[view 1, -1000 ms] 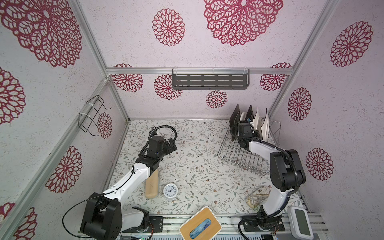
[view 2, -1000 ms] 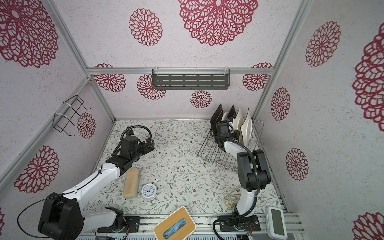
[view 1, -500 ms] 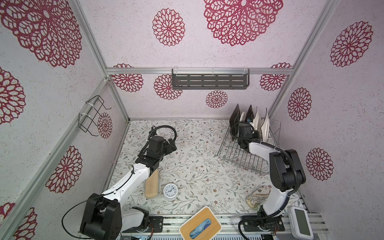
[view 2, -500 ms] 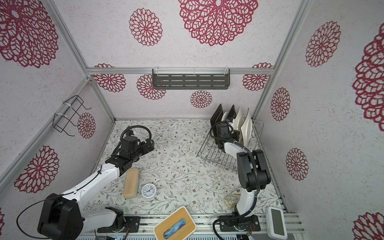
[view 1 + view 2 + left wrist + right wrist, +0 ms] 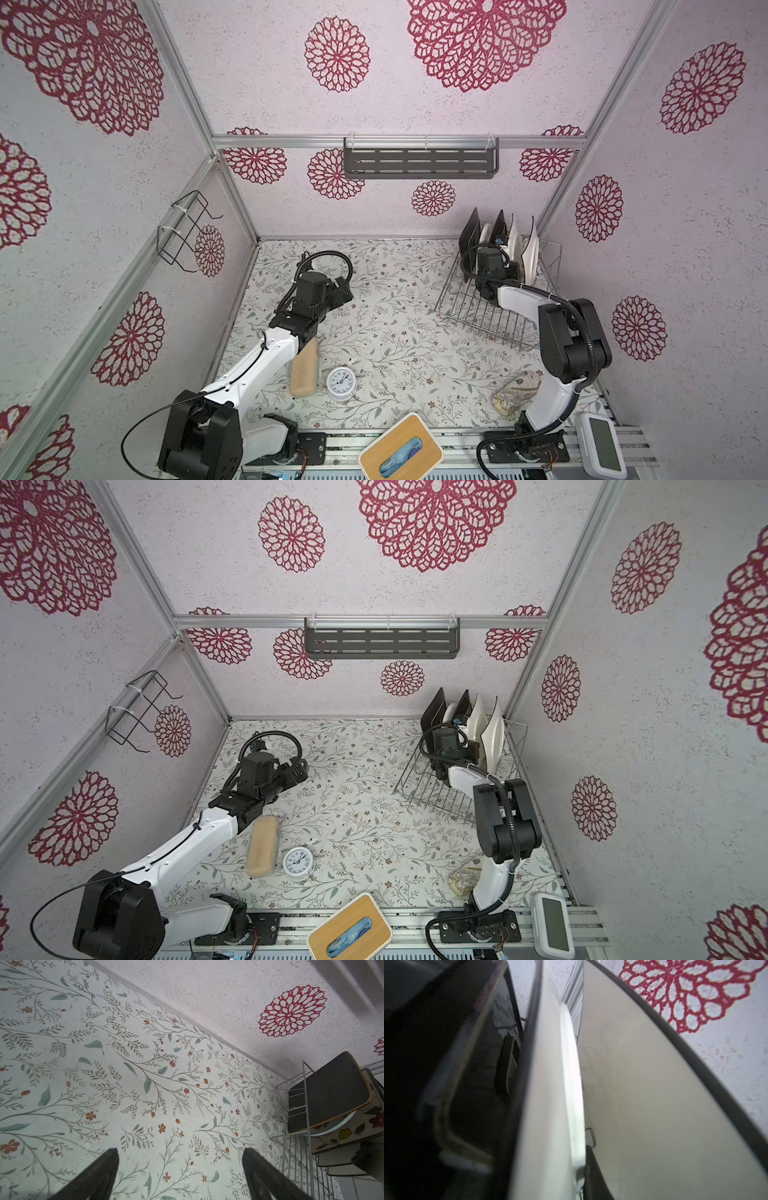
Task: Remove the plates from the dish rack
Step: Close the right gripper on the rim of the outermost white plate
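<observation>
The left gripper [image 5: 180, 1151] hangs over the bare floral tabletop [image 5: 145, 1064], fingers spread wide and empty, with the dish rack [image 5: 469, 309] well off to its right. All five plates stand on edge at the rack's far end. The right gripper [image 5: 512, 270] reaches in among them, its jaws pinched narrow on the rim of a white pointed-corner plate [image 5: 550, 1084]. A dark square plate [image 5: 463, 1064] sits close on one side of the hand and the second white plate [image 5: 654, 1105] close on the other. Lifting well probably means drawing the held plate straight up in its own plane until its lower edge clears the prongs. It should go slowly, since a rim grip may let the plate swing into either neighbour, and only then across toward the open tabletop.
</observation>
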Robot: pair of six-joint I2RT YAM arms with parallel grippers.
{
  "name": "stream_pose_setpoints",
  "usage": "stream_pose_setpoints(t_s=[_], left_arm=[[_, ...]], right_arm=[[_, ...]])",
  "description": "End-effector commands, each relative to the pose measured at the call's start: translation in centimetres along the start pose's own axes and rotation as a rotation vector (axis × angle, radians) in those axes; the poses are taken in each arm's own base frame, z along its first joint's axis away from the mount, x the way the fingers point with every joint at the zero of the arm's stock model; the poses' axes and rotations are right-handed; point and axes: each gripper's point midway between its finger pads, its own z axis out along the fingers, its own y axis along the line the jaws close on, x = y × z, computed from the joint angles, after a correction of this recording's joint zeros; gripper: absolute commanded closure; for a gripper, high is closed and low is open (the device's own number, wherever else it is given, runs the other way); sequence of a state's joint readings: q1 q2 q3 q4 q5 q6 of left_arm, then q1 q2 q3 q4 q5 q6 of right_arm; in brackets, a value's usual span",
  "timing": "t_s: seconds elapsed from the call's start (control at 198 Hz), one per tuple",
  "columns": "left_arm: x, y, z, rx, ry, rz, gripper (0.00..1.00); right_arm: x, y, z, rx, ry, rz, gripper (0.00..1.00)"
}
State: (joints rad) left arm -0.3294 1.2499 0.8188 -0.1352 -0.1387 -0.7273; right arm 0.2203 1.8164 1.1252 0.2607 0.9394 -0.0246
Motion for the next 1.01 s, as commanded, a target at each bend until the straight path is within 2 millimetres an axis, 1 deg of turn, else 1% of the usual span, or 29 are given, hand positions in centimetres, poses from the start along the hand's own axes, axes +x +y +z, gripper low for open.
stream_pose_setpoints(t_s=[0.0,0.106,0.283,0.576,1.006], left_arm=[[-1.0,-0.9,-0.8,0.026,-0.028,-0.001,0.03],[-1.1,-0.9,-0.9,0.024,-0.033,0.0,0.03],[-1.2,-0.7,-1.1,0.017,-0.039,0.003,0.03],[-1.3,-0.9,-1.2,0.023,-0.04,0.0,0.03],[-1.4,-1.0,-1.6,0.028,-0.045,-0.004,0.03]], right_arm=[[-1.2,-1.7,-0.4,0.059,-0.03,0.019,1.0],[-1.6,-1.9,-0.7,0.057,-0.045,0.041,1.0],[-2.6,-2.8,-1.3,0.075,-0.08,0.067,1.0],[-4.3,-4.2,-2.5,0.112,-0.138,0.073,1.0],[-6.3,-5.7,-4.1,0.115,-0.193,0.106,1.0]])
